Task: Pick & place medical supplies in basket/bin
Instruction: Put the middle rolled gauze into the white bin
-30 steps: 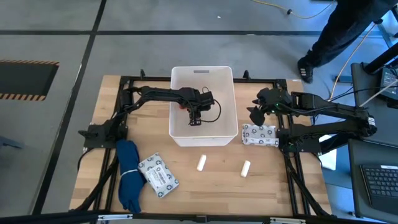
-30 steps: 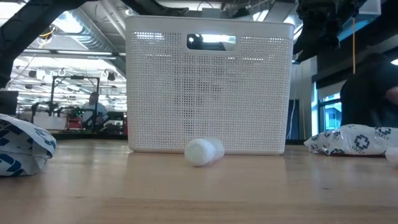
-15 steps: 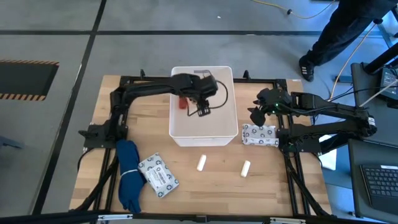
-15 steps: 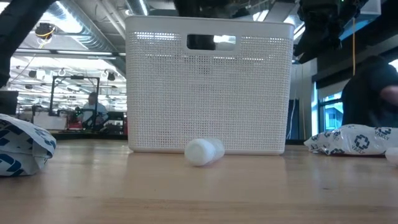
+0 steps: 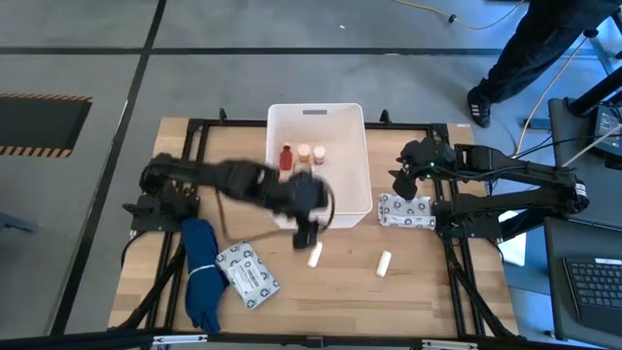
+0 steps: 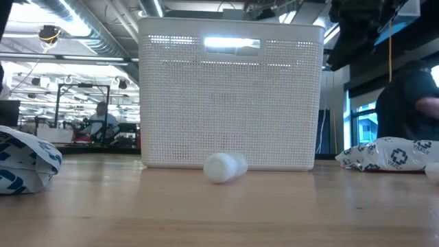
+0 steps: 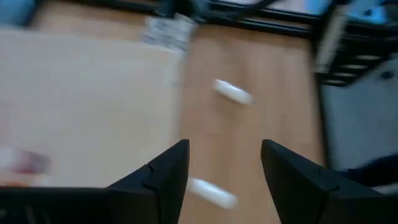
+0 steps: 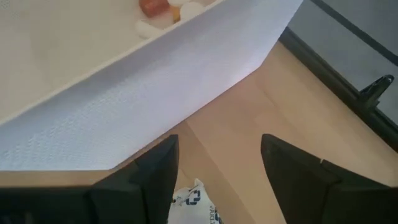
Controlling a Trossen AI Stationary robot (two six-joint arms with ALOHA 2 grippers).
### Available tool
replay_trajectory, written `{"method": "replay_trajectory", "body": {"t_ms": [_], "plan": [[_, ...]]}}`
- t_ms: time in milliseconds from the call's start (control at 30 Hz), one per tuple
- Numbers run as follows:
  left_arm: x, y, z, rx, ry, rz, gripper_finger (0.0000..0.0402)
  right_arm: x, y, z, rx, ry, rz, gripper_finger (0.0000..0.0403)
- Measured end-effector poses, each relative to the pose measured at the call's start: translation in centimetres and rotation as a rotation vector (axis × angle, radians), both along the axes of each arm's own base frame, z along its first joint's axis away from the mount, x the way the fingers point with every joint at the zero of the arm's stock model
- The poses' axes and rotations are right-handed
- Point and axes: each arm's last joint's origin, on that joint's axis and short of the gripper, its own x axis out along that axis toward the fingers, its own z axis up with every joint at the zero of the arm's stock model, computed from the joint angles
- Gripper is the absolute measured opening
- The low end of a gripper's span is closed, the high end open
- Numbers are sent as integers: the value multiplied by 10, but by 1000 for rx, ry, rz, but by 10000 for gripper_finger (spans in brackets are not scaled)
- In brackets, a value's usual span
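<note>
The white cylinder (image 5: 314, 256) nearest the bin lies on the tabletop (image 5: 428, 292) just in front of the bin's near wall, its long axis running roughly near-to-far with a slight tilt. In the low view it shows end-on against the bin's (image 6: 230, 96) perforated wall. The left gripper (image 5: 307, 233) hangs right over it, just to its far side, so the cylinder sits a touch nearer than the jaws. In the left wrist view the jaws stand well apart with nothing between them, and the cylinder (image 7: 212, 192) shows in the gap close to the fingers (image 7: 163, 177), lying partly across the line of the gap. My judgement: the coming move turns on dropping straight down and closing across the cylinder's short width.

A second cylinder (image 5: 384, 262) lies farther right on the tabletop, well apart from the first, its axis also near-to-far. The left arm is plainly the nearer one to the first.

Inside the bin, around its middle, toward the left, stand a red bottle (image 5: 286, 157) and two small vials (image 5: 311, 155). One printed packet (image 5: 247, 273) lies at the near left beside a blue cloth (image 5: 199, 272); another packet (image 5: 405, 210) lies just right of the bin.

The right gripper (image 5: 400, 180) waits above that right-hand packet, beside the bin's right wall; its jaws are spread wide and hold nothing.
</note>
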Motion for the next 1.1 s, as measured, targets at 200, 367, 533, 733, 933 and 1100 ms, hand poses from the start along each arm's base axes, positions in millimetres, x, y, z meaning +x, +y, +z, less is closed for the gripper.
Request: {"method": "replay_trajectory", "body": {"t_ms": [200, 367, 533, 733, 933, 1100], "plan": [[5, -71, -34, -79, 58, 117, 205, 0, 0, 0, -31, 26, 40, 229], [12, -121, -78, -26, 114, 151, 197, 0, 0, 0, -45, 38, 57, 229], [26, -145, -131, -67, 160, 361, 188, -2, 0, -2, -40, 55, 56, 229], [40, -150, -184, -84, 217, 587, 184, -2, 0, -2, -38, 56, 55, 229], [54, -126, -214, -114, 225, 846, 184, -3, 1, -3, -29, 70, 48, 229], [65, -105, -218, -152, 239, 935, 184, -4, 1, -3, -14, 71, 32, 229]]}}
